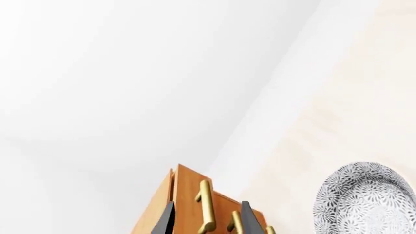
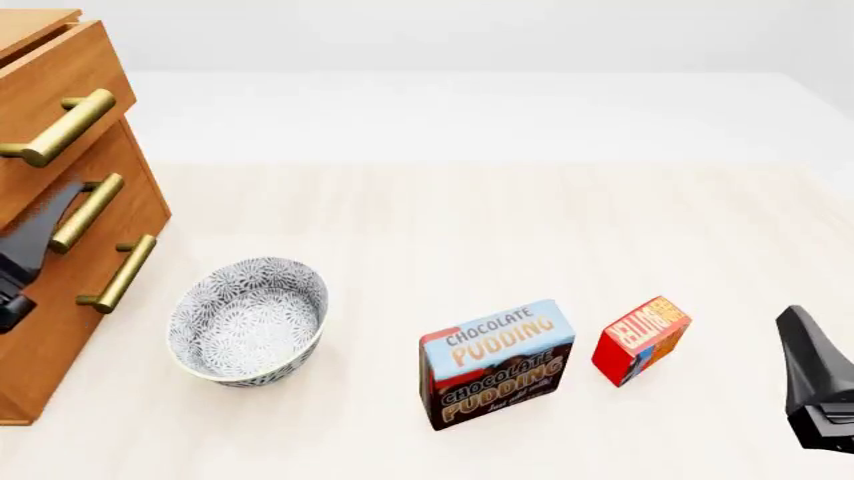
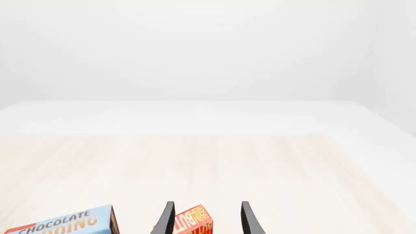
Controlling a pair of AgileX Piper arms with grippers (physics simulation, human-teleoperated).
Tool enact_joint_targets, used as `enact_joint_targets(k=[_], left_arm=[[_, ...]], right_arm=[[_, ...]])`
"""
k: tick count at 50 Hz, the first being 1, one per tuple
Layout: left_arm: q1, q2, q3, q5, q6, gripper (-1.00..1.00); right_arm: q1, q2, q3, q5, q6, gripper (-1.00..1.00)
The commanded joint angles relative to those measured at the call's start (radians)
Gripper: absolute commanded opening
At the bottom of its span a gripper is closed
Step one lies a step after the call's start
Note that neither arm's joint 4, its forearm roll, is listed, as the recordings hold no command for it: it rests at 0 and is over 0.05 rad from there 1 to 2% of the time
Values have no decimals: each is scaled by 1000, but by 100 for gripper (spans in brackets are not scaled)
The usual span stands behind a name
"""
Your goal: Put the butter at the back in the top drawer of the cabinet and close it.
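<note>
Red butter box (image 2: 641, 339) stands on the table (image 2: 441, 220) right of centre, upright, tilted a bit, label toward me. Just left of it, not touching: the Chocolate Pudding box (image 2: 497, 363), bigger, also upright. Further left, a grey patterned bowl (image 2: 248, 320), sitting near the cabinet (image 2: 64, 300) front.

Cabinet is at the far left edge of the front view. Top drawer (image 2: 54, 95) is pulled out a little past the two below it (its front sits proud, brass handle (image 2: 56, 128) forward). Inside of the drawer isn't visible to me from any camera.

My left gripper (image 1: 206, 222) is right at the cabinet front. On its wrist cam I see two dark fingers (image 1: 166, 220) spread apart with a brass handle between them; not pinching anything as far as I can see. Which drawer's handle that is, can't tell from the wrist cam. On the front view the arm sits in front of the middle/lower drawers.

My right gripper (image 3: 206, 219) is low at the right edge of the table. Wrist cam shows its fingers (image 3: 167, 218) apart, with the butter showing between them, beyond the tips. Not gripped. Pudding box corner shows off to one side.
</note>
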Motion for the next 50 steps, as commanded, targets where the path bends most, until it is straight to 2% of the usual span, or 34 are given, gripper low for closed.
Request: enact_joint_targets(k=[1,19,22,50], left_arm=[[11,7,19,-9,44,100],[39,37,44,-47,85,100],[42,34,70,-67,104,100],[81,42,74,-89,136,100]], right_arm=[[0,0,0,0,0,100],[0,0,0,0,0,100],[0,0,0,0,0,100],[0,0,0,0,0,100]])
